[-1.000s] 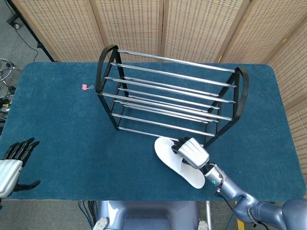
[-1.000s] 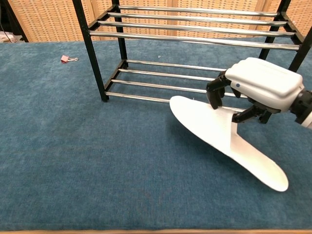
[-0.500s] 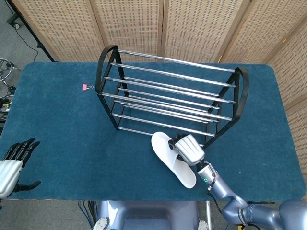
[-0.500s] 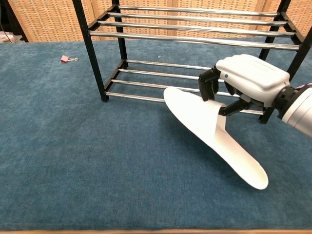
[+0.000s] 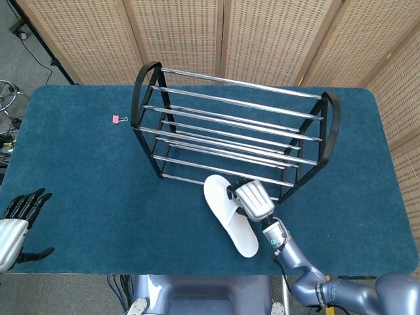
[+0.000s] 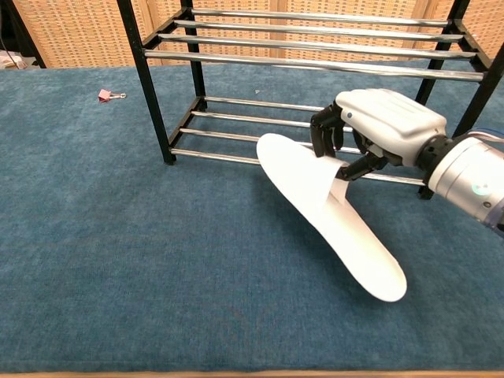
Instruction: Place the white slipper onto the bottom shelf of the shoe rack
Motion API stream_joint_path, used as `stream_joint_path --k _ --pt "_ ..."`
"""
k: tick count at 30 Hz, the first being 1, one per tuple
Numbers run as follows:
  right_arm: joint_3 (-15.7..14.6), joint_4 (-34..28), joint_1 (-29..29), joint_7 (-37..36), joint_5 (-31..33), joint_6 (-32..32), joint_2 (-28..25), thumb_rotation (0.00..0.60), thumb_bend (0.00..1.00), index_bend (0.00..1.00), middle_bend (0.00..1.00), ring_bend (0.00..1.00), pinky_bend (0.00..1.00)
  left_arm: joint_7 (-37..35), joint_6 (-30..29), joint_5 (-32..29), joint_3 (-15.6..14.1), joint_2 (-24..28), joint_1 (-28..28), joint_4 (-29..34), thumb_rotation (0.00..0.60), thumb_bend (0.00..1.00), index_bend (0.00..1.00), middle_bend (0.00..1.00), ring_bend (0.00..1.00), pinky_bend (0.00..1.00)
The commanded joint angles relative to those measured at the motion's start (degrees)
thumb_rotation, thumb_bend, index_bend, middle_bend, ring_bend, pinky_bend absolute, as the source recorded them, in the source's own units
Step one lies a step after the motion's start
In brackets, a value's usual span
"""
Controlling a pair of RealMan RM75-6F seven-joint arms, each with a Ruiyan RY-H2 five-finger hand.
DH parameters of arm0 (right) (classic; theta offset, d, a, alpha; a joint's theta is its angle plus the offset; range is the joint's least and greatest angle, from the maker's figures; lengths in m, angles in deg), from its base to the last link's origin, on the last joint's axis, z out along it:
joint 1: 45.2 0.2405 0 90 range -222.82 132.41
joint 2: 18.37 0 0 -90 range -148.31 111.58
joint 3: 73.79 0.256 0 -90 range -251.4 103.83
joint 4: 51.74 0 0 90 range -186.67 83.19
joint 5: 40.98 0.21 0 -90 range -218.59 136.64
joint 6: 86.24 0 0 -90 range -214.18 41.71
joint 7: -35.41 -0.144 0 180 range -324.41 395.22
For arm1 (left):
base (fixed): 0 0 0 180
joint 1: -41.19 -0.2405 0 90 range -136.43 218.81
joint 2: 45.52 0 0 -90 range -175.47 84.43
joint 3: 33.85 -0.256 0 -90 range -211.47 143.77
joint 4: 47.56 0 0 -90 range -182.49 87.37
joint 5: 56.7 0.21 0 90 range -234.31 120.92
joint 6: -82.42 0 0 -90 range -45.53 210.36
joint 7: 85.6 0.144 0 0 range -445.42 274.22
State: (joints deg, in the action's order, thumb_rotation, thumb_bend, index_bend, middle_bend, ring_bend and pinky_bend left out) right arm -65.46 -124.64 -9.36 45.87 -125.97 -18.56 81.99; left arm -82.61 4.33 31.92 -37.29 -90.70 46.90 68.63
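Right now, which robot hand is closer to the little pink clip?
Left. The left hand hovers open at the table's near-left corner, nearer the pink clip. The right hand grips the white slipper, further away.

Blue table [image 5: 79, 170] under shoe rack [image 5: 230, 131], clip [image 5: 119, 119]

You see pink binder clip [image 5: 116, 119] on blue table cloth [image 5: 79, 177], far left; woven screen panels [image 5: 177, 33] behind table.

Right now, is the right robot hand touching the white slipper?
Touching. The chest view shows the right robot hand with its dark fingers closed over the strap of the white slipper, holding it in front of the shoe rack.
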Motion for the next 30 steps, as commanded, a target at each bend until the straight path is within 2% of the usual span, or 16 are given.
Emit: stream_joint_path --k 1,10,17,23,30 --pt "1.17 0.12 0.26 0.76 1.72 -0.73 0.81 0.600 0.65 0.63 0.58 0.50 0.61 -0.46 0.02 0.05 -0.04 0.15 -0.03 -0.01 0.600 0.00 0.00 0.00 0.00 0.00" --pt "3.36 -0.74 0.59 2.84 6.47 -2.61 2.22 0.600 0.66 0.62 0.58 0.50 0.61 -1.44 -0.43 0.40 -0.01 0.61 -0.24 -0.10 0.600 0.00 0.00 0.00 0.00 0.00" --pt "4.73 1.09 0.95 3.90 8.19 -2.20 3.94 0.600 0.66 0.62 0.58 0.50 0.61 -2.10 -1.23 0.62 0.07 0.98 -0.60 -0.05 0.600 0.00 0.00 0.00 0.00 0.00" --pt "8.20 3.43 1.67 5.85 12.15 -1.50 6.64 0.600 0.66 0.62 0.58 0.50 0.61 -3.36 -1.53 0.90 0.09 1.39 -0.72 -0.30 0.600 0.00 0.00 0.00 0.00 0.00" --pt "11.33 4.47 2.60 5.76 16.02 -2.97 6.72 0.600 0.66 0.63 0.58 0.50 0.61 -5.21 -2.16 1.64 0.04 2.14 -0.97 -0.44 0.600 0.00 0.00 0.00 0.00 0.00"
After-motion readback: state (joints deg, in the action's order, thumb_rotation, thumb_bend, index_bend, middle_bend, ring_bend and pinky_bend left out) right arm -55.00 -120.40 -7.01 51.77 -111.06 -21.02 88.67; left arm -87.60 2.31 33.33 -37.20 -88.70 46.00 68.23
